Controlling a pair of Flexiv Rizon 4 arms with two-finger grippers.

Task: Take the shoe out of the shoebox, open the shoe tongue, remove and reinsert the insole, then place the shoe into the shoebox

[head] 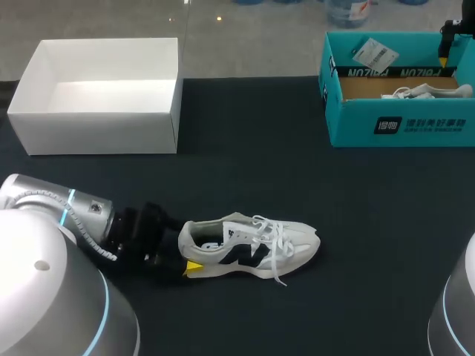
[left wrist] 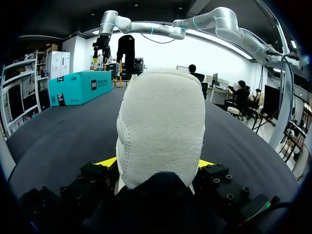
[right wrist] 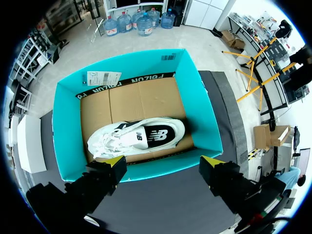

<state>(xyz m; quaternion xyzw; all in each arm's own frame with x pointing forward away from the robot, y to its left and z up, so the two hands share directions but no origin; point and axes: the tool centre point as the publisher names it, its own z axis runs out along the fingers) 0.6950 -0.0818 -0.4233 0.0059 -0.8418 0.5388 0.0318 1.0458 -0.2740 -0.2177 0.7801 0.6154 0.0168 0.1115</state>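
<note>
A white sneaker [head: 249,247] with a dark side logo stands on its sole on the black table, toe to the right, laces loose. My left gripper [head: 185,261] is at its heel. In the left wrist view the padded heel [left wrist: 161,131] fills the gap between the yellow fingertips [left wrist: 108,161], which press it from both sides. The teal shoebox [head: 401,122] stands at the far right, with a second white sneaker [right wrist: 139,136] inside. My right gripper [right wrist: 163,166] hangs open above the box's near wall with nothing between its fingers; it shows as the right gripper [head: 445,46] in the head view.
An open white box [head: 96,111] stands at the far left of the table. A paper tag [head: 375,53] lies against the teal shoebox's back flap. The dark table surface [head: 297,170] stretches between the boxes and the sneaker.
</note>
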